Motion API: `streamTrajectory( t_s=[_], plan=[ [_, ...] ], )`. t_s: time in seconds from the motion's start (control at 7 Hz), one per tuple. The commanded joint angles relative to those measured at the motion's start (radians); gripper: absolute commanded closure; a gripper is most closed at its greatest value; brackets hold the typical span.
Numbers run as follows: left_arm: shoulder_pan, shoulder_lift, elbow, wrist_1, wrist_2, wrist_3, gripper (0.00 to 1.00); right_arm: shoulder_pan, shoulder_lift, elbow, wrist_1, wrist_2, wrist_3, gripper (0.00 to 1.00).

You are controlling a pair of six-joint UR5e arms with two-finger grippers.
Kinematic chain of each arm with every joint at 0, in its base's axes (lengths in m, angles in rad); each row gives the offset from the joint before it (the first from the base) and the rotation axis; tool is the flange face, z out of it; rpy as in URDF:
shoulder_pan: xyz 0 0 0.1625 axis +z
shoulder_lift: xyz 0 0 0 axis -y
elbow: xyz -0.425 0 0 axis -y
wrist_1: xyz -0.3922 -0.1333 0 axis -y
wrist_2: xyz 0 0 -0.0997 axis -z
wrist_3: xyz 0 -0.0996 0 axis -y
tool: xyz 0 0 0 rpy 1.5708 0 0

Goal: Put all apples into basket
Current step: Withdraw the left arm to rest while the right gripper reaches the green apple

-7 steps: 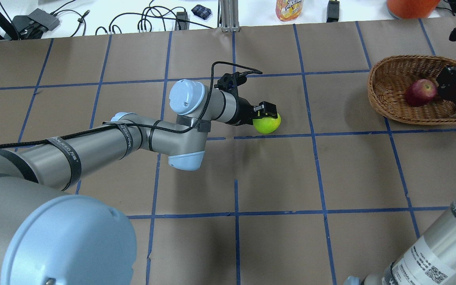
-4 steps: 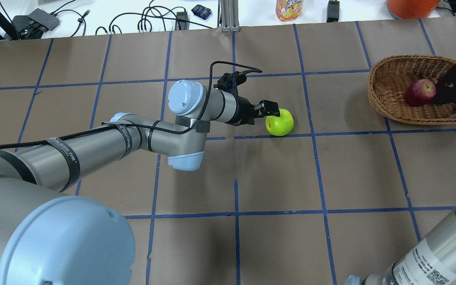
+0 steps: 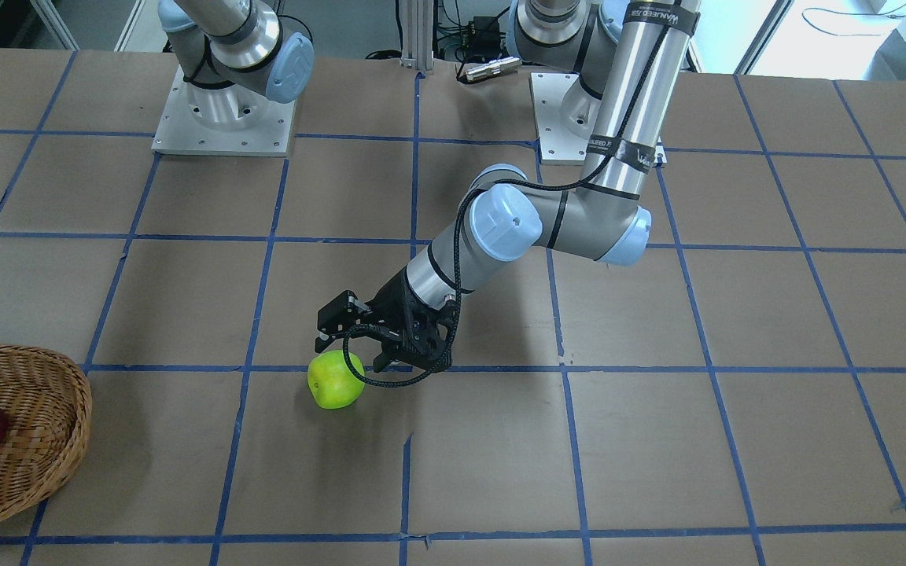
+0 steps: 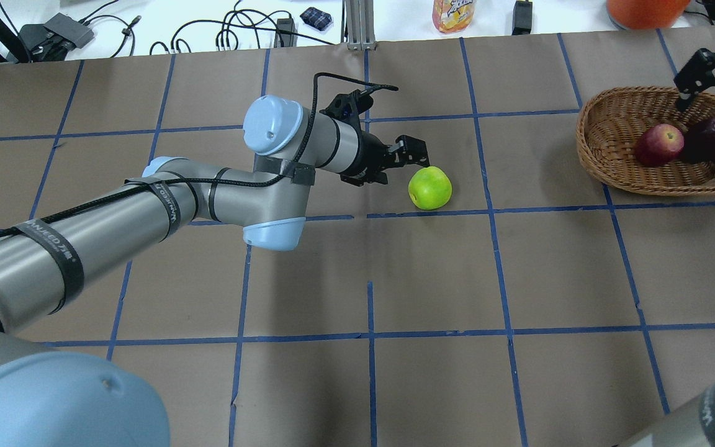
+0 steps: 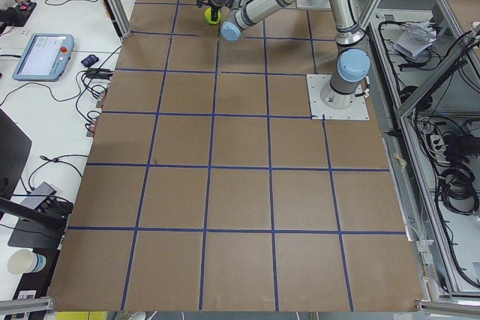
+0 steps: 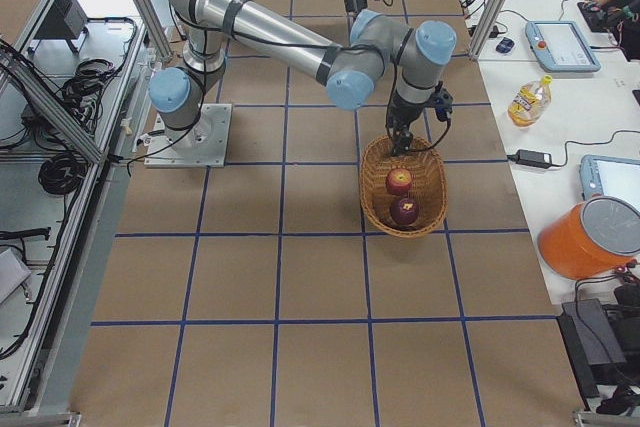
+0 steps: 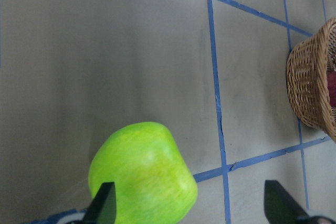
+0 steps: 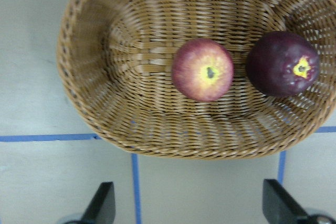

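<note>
- The green apple (image 4: 430, 187) sits on the tabletop (image 4: 519, 279), well apart from the basket (image 4: 606, 161).
- The left claw (image 4: 404, 169) hovers just beside that apple, jaws apart, gripping nothing.
- The red apple (image 4: 659, 144) and the maroon apple (image 4: 709, 139) lie side by side in the basket.
- The right claw (image 4: 712, 93) hangs above the basket's edge, jaws apart and empty.

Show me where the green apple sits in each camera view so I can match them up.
Front-facing: green apple left of centre, by a blue tape line.
Overhead: green apple just right of centre.
Exterior left: green apple at the top, far end.
Exterior right: cannot make it out.
Left wrist: green apple at the bottom, left of centre.
Right wrist: not in it.
Shared landmark: the wicker basket.
</note>
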Motion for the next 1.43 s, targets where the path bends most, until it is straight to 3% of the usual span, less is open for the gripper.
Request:
streamTrajectory(
  t_s=[0.0, 0.29, 0.57, 0.86, 1.0, 1.29],
  plan=[
    [0.011, 0.1, 0.072, -0.302, 0.085, 0.008, 0.0, 0.181, -0.014, 0.003, 0.007, 0.039, 0.291, 0.0],
    [0.079, 0.2, 0.14, -0.632, 0.174, 0.07, 0.0, 0.303, 0.024, 0.009, -0.01, 0.091, 0.431, 0.0],
    [0.15, 0.287, 0.229, -0.967, 0.49, 0.302, 0.0, 0.402, 0.081, 0.017, -0.106, 0.089, 0.475, 0.0],
    [0.225, 0.353, 0.36, -1.235, 0.527, 0.335, 0.0, 0.476, 0.14, 0.018, -0.18, 0.092, 0.533, 0.0],
    [0.248, 0.358, 0.457, -1.381, 0.529, 0.35, 0.0, 0.501, 0.168, 0.018, -0.216, 0.094, 0.714, 0.0],
    [0.244, 0.357, 0.485, -1.407, 0.579, 0.365, 0.0, 0.506, 0.207, 0.018, -0.228, 0.149, 0.943, 0.0]
  ],
)
